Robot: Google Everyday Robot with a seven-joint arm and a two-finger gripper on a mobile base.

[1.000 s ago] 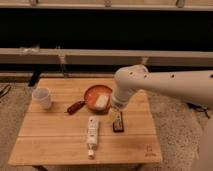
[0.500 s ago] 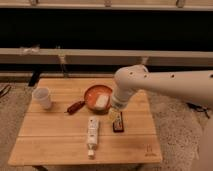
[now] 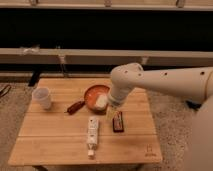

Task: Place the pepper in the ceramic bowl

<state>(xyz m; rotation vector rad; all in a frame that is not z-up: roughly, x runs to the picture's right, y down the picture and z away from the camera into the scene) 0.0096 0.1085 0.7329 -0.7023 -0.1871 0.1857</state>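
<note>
The small dark red pepper (image 3: pixel 75 106) lies on the wooden table (image 3: pixel 55 137), just left of the ceramic bowl (image 3: pixel 93 95). The bowl is round, orange-brown and glossy, with a pale object inside it. My gripper (image 3: pixel 111 113) hangs at the end of the white arm, over the bowl's right rim and above the dark bar. It is well to the right of the pepper and holds nothing that I can see.
A small white cup (image 3: pixel 42 97) stands at the table's left. A white bottle (image 3: pixel 92 131) lies at the front middle. A dark rectangular bar (image 3: pixel 118 121) lies right of it. A low rail and dark wall run behind the table.
</note>
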